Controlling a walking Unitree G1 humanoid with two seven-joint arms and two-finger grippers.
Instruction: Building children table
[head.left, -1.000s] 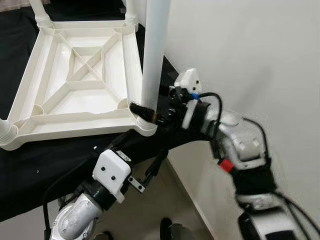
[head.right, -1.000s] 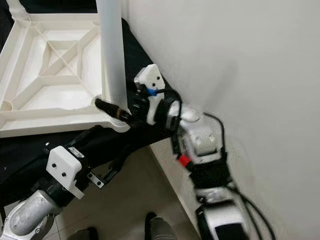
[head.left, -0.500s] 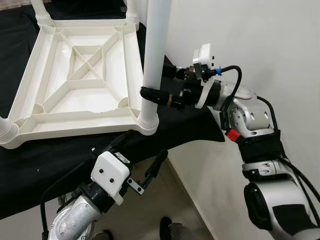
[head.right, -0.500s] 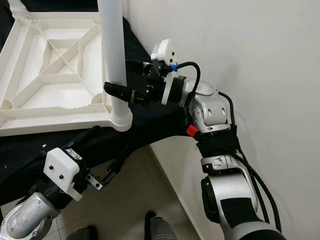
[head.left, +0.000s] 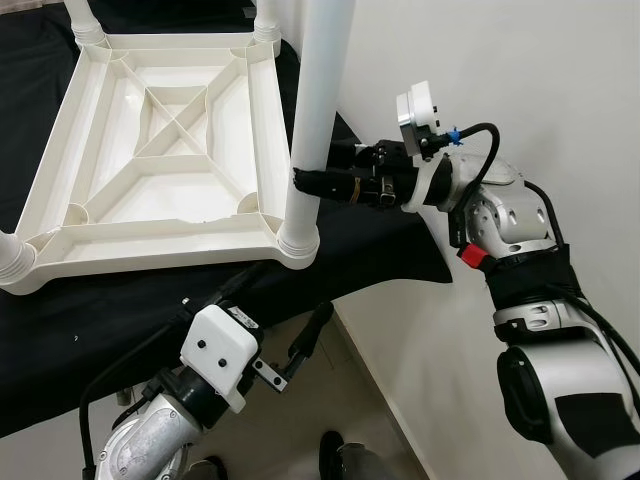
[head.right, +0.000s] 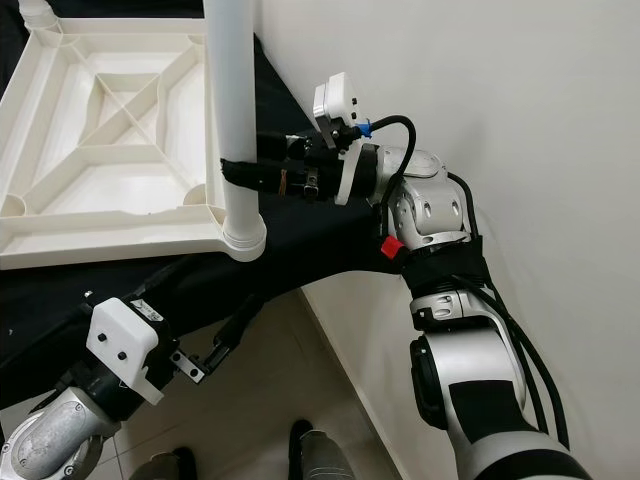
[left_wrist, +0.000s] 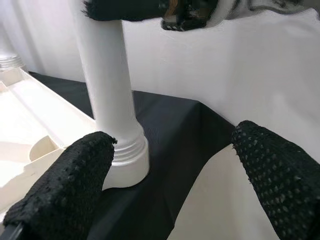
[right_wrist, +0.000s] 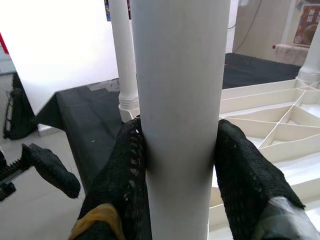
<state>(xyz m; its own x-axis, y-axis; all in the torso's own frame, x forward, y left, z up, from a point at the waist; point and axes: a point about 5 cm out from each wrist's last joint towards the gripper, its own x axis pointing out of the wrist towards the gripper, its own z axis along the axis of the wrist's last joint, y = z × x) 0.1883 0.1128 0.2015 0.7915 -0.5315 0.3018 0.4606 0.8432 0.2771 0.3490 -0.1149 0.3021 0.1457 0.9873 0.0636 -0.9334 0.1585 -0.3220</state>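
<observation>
Upturned white table lies on black-draped worktop, near corner at worktop edge beside white wall. Our right claw clenched around upright white leg seated in that corner socket, well above its base. Our left claw held released in front of worktop edge, just above table-top height, fingers spread, touching nothing.

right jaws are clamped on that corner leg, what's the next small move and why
Probably twist or press the leg down into its corner socket, then let go. The right gripper is shut around the leg well above the socket collar, the leg stands upright in the upturned table top, and the left gripper is open in front of the table edge, not helping.
</observation>
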